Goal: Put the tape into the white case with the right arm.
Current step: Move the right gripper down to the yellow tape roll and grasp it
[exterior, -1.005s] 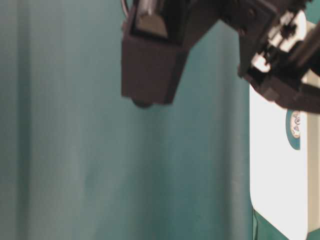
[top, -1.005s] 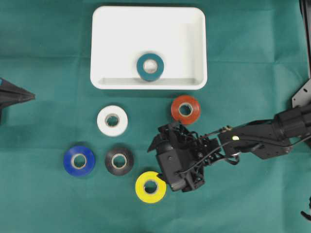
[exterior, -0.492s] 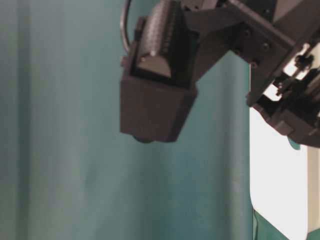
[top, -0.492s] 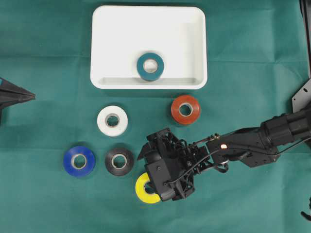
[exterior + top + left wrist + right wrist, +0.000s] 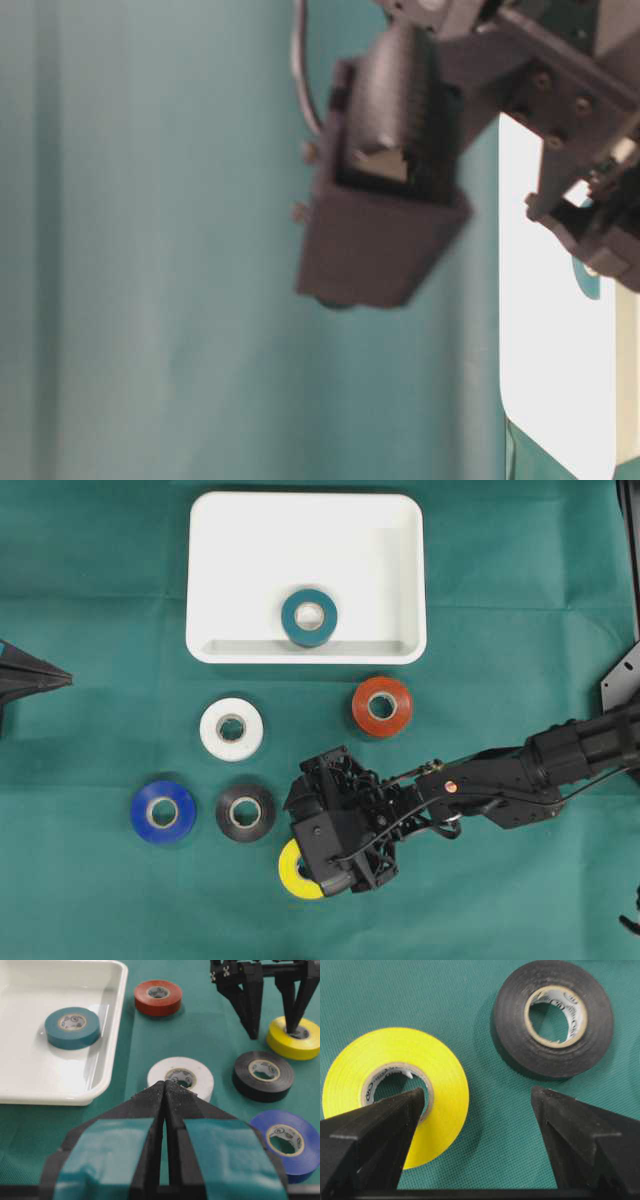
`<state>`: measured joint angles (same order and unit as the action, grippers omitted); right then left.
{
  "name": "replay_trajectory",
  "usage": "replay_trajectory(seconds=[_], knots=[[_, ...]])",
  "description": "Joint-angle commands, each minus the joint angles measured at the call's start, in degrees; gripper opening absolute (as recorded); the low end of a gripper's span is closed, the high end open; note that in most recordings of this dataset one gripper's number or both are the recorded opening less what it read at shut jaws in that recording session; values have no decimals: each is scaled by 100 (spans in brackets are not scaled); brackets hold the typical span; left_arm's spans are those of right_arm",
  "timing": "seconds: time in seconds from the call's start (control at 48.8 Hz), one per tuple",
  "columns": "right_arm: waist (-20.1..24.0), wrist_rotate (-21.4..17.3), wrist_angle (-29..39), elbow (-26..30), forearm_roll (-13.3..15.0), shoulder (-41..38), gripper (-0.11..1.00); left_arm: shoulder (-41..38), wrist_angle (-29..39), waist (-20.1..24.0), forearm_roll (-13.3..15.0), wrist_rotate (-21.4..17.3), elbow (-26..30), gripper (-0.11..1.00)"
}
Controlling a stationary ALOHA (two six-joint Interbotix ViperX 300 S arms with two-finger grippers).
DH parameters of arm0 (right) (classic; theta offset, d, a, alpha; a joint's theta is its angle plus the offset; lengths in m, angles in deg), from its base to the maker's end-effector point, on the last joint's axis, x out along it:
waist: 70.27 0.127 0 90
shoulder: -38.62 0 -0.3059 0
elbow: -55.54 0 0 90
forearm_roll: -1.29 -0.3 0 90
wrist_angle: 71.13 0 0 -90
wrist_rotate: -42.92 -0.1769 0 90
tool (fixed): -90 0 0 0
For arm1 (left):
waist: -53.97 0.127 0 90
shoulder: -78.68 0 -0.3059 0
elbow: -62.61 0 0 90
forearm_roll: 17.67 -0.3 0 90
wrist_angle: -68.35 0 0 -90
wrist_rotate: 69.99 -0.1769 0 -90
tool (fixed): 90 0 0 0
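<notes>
Right wrist view shows the right end effector (image 5: pixel 477 1102) spread wide, grasping nothing: one fingertip (image 5: pixel 415 1097) sits over the core hole of the yellow tape (image 5: pixel 440 1080), the other hangs over bare cloth below the black tape (image 5: pixel 510 1015). Overhead, the right arm (image 5: pixel 520 775) reaches in from the right edge, its head covering much of that yellow roll. Red tape (image 5: pixel 382 706), white tape (image 5: pixel 231 728) and blue tape (image 5: pixel 162 811) lie apart on the green worktop (image 5: pixel 100 660). A teal tape (image 5: pixel 309 617) lies inside the white case (image 5: pixel 250 540). The left end effector (image 5: pixel 165 1087) is clenched, empty, at the left edge.
</notes>
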<state>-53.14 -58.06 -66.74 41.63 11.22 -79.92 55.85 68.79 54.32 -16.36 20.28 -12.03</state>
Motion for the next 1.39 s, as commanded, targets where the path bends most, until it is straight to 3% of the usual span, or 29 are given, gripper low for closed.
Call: replay_trajectory(seconds=[0.0, 0.226, 0.513, 0.677, 0.759, 0.882, 0.984, 1.374], knots=[[62, 9, 299, 255, 9, 44, 58, -35, -35, 9, 9, 0, 62, 0], [88, 18, 1468, 615, 18, -132, 58, -35, -35, 9, 0, 0, 62, 0], [88, 18, 1389, 624, 53, -132, 58, -35, -35, 9, 9, 0, 62, 0], [88, 18, 1230, 624, 272, -132, 55, -35, -35, 9, 0, 0, 62, 0], [105, 26, 1195, 624, 396, -132, 48, -35, -35, 9, 9, 0, 62, 0], [105, -18, 1195, 624, 606, -132, 17, -35, -35, 9, 0, 0, 62, 0], [97, -35, 1151, 642, 686, -132, 0, -35, -35, 9, 0, 0, 62, 0], [105, -53, 1028, 650, 686, 123, 0, -35, -35, 9, 0, 0, 62, 0]])
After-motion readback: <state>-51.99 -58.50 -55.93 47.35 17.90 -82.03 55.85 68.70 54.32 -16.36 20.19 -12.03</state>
